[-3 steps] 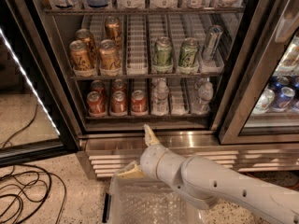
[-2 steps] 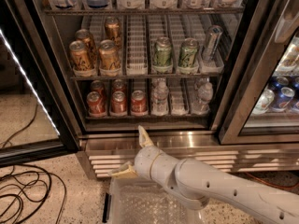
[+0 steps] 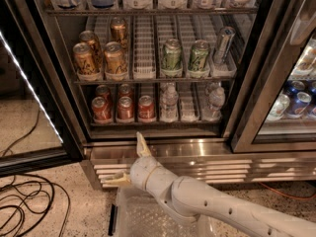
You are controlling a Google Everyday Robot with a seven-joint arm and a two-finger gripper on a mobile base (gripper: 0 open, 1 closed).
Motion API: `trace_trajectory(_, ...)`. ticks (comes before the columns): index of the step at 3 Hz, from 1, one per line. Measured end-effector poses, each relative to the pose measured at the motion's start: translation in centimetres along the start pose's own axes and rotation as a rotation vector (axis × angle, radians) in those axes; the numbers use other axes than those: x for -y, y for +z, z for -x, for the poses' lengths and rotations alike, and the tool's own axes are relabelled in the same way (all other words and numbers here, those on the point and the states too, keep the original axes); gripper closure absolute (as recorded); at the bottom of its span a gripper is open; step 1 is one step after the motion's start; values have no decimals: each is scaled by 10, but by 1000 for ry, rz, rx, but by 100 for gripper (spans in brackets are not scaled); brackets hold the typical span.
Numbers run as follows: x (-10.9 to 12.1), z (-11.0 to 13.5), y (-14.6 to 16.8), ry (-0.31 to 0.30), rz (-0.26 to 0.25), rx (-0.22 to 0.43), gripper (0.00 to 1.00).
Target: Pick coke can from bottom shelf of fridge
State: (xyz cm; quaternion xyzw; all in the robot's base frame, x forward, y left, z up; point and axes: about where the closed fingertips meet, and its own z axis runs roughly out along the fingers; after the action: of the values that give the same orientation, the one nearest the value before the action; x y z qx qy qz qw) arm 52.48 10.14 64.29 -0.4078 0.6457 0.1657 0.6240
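The fridge [image 3: 247, 78] stands open in front of me. On its bottom shelf [image 3: 182, 124] several red coke cans stand in the left lanes; the front three are at left [image 3: 101, 109], middle [image 3: 125, 108] and right [image 3: 146, 107]. My gripper [image 3: 129, 162] is open and empty. It hangs in front of the steel base, below the bottom shelf and just under the right coke can. One pale finger [image 3: 142, 145] points up at the shelf and the other [image 3: 116, 179] points left. It touches no can.
Clear water bottles [image 3: 169, 102] stand right of the coke cans. Gold-brown cans [image 3: 85, 59] and green cans [image 3: 172, 56] sit on the rack above. The open door [image 3: 29, 83] is at left, black cables [image 3: 24, 206] lie on the floor, and a clear tray [image 3: 143, 216] sits below my arm.
My gripper and arm have shifted a little to the left in front of the steel base. The cans have not moved.
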Motion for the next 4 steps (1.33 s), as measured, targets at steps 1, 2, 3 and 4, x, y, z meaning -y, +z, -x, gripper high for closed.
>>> trace_trajectory(1,-8,3,22,21,-46,29,7)
trace_trajectory(2,-21,8,39,33,-109,24,14)
trace_trajectory(3,-28,11,55,49,-173,0,22)
trace_trajectory(4,-19,5,69,126,-289,-25,26)
